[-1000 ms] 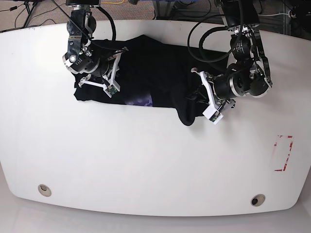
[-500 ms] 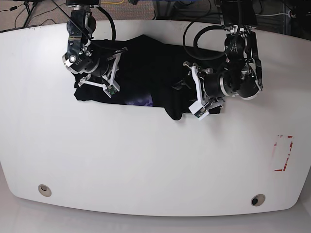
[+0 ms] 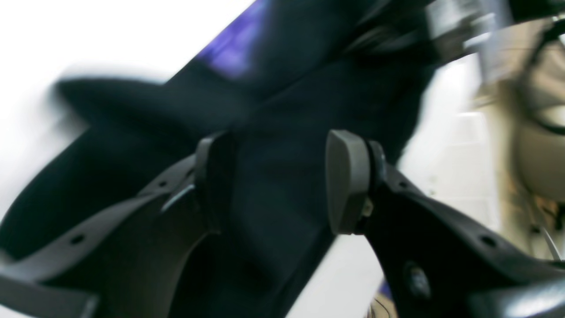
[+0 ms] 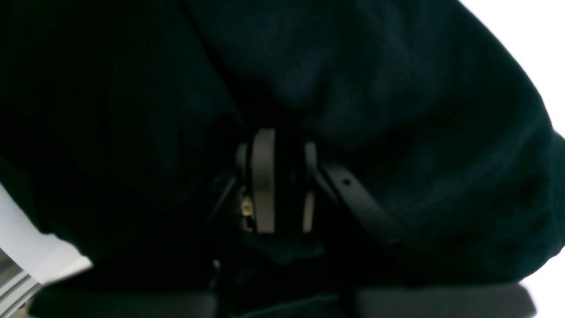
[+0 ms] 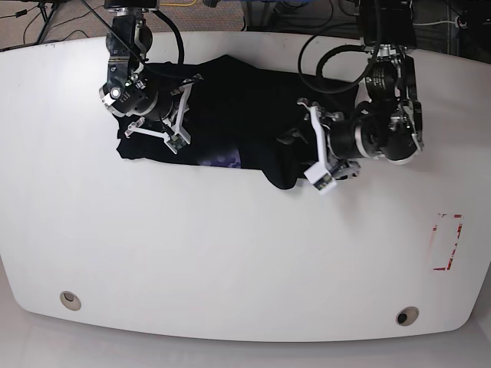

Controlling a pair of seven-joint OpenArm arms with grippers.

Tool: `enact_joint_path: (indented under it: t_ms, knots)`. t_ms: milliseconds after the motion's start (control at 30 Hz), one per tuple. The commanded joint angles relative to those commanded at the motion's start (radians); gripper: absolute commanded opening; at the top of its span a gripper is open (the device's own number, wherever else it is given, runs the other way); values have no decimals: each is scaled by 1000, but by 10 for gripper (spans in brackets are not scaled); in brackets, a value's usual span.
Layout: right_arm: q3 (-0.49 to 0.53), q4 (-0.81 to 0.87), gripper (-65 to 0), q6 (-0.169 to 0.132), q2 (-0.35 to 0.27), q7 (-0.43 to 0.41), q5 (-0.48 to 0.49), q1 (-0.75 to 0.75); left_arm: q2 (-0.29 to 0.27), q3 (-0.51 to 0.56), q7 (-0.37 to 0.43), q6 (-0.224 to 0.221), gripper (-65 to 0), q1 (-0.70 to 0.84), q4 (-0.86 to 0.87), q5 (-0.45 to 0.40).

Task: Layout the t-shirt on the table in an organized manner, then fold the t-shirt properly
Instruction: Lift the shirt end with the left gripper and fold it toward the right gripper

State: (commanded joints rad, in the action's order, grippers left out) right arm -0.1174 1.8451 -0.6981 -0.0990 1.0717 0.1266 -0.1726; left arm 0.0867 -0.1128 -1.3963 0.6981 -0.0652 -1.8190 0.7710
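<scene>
One black t-shirt (image 5: 245,115), bunched along the far side of the one white table (image 5: 230,253), a purple patch of its print showing at the near edge; two arms are at it, one per end. The right gripper (image 5: 173,115), at the left of the base view, has its jaws nearly together with a fold of the dark cloth between them; the left gripper (image 5: 313,146) has its two pads (image 3: 346,185) spread apart over the shirt's other end. Counted on the tabletop: two round grommet holes (image 5: 70,300) near the front edge, one red tape rectangle (image 5: 447,242).
</scene>
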Motion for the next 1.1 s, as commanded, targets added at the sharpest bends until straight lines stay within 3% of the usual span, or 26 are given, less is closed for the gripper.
enact_joint_path:
  t_ms: [133,633,867,1100]
  knots:
    - [0,0,-577,0,0,0,0,0,15,-75,0,0,-339,-9,5,-49]
    - [0,0,-577,0,20,0,-2,-5,-2,-20,27,0,-339,-84,269,-172]
    - [0,0,-577,0,21,0,-2,-6,-6,100,27,0,-339,-104,302,-166]
    - [0,0,-577,0,21,0,-2,-3,-8,351,24,0,-339,-106,302,-164]
